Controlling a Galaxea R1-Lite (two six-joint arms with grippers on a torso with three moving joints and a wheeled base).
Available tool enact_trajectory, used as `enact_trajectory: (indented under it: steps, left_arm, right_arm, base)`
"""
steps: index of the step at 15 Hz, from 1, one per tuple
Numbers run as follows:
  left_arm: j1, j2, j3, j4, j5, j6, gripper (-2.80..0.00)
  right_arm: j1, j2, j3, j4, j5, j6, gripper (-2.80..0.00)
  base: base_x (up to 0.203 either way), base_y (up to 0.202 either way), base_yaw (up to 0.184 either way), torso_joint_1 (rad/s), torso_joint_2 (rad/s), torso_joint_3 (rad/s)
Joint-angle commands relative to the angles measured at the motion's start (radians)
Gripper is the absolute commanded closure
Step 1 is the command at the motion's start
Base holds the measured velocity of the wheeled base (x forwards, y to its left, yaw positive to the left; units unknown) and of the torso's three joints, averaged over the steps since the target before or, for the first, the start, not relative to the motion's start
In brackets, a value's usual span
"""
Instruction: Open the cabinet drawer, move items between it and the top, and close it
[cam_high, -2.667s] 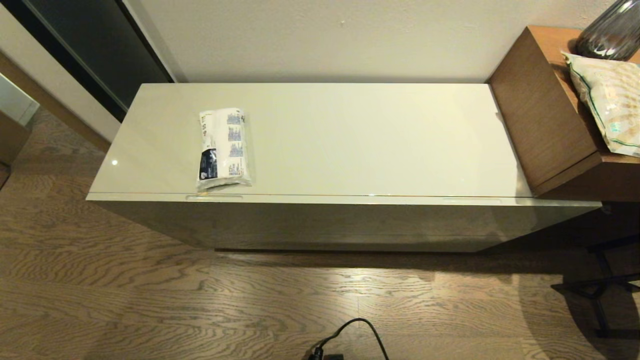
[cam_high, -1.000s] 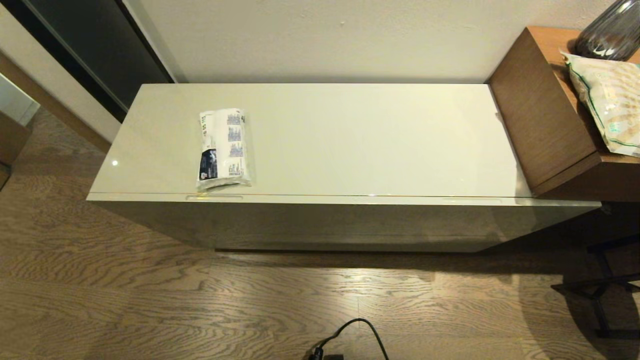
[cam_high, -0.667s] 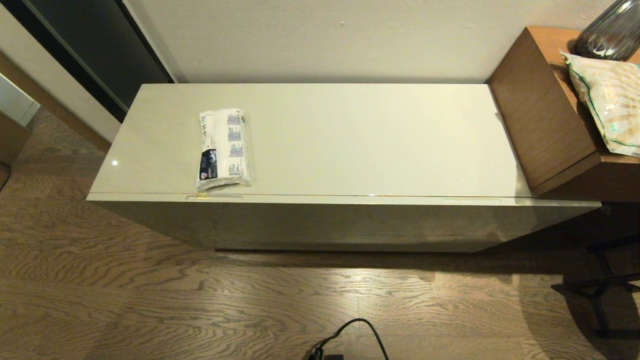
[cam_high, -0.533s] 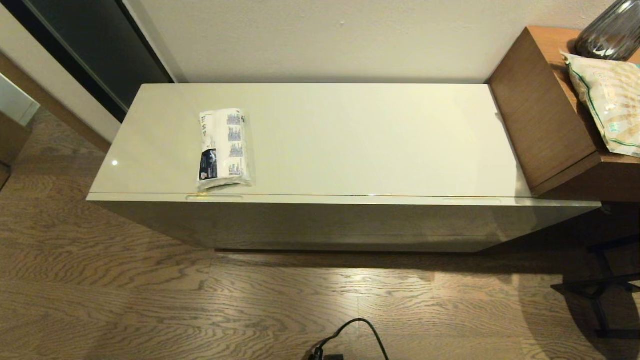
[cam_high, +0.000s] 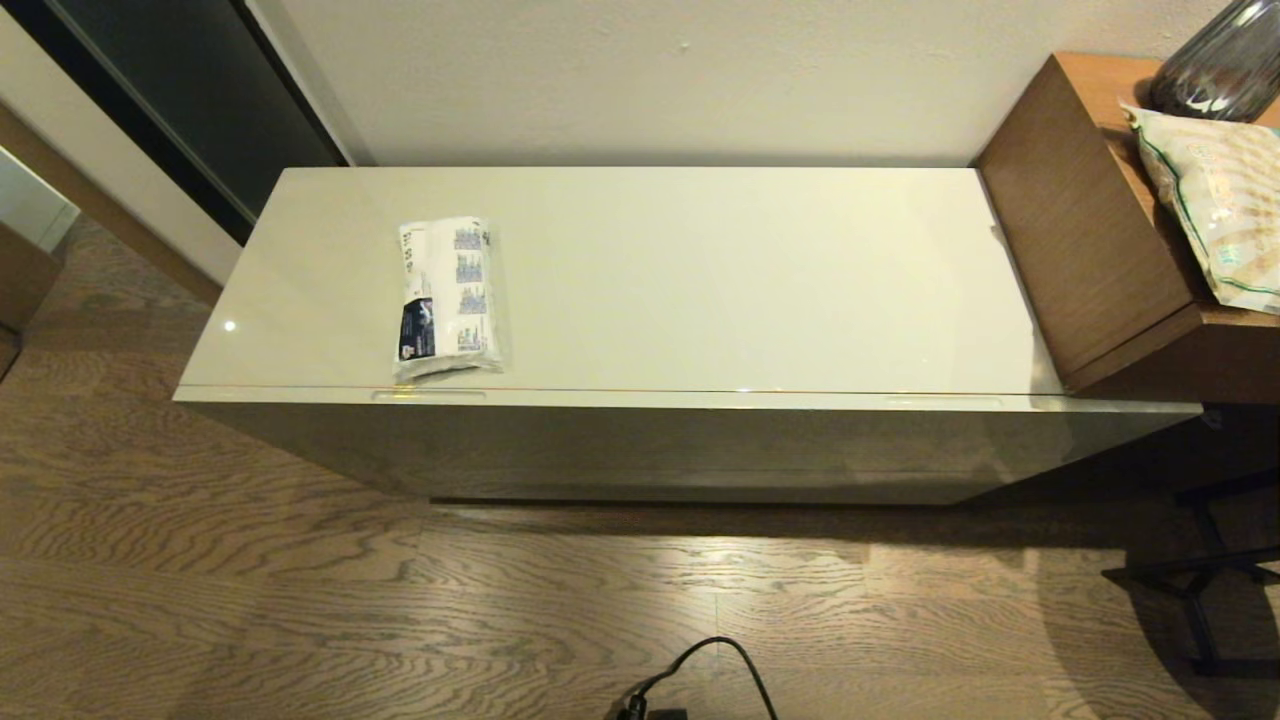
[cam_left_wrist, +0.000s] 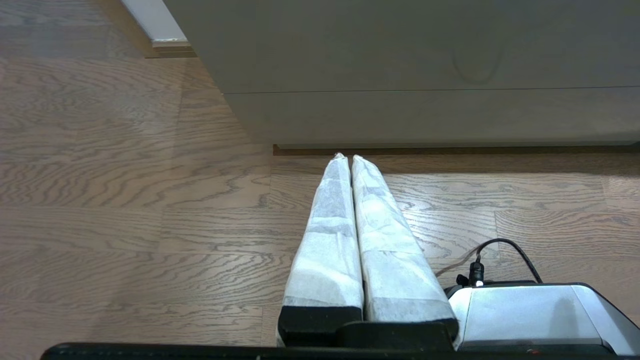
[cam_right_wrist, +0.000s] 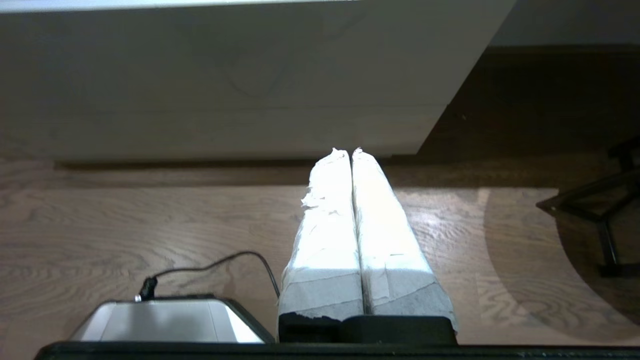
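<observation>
The low cabinet's glossy cream top (cam_high: 720, 280) carries a white plastic-wrapped pack with blue print (cam_high: 447, 296) near its front left. The drawer is closed; its front face (cam_high: 680, 445) sits flush and two slim handle slots (cam_high: 428, 395) show along the front rim. The slippers are out of view. Neither arm shows in the head view. My left gripper (cam_left_wrist: 346, 157) hangs shut and empty over the floor, low before the cabinet front (cam_left_wrist: 400, 50). My right gripper (cam_right_wrist: 346, 151) is likewise shut and empty, near the cabinet's right lower corner (cam_right_wrist: 430, 135).
A brown wooden box (cam_high: 1080, 220) abuts the cabinet's right end, holding a beige green-edged snack bag (cam_high: 1215, 200) and a dark glass vase (cam_high: 1220, 65). A black cable (cam_high: 700, 670) lies on the wooden floor, and black stand legs (cam_high: 1200, 580) are at right.
</observation>
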Motion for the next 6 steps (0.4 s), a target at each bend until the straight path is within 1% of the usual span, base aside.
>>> enact_trajectory:
  steps: [1,6]
  left_arm:
    - [0.000,0.002,0.000,0.000,-0.001,0.000,0.00]
    - [0.000,0.002,0.000,0.000,-0.001,0.000,0.00]
  right_arm:
    - [0.001,0.002,-0.008,0.028,-0.002,-0.001,0.00]
    - [0.000,0.000,0.002,-0.003,0.001,-0.004,0.00]
  base:
    - [0.000,0.000,0.000,0.000,0.00,0.000]
    - [0.000,0.000,0.000,0.000,0.00,0.000]
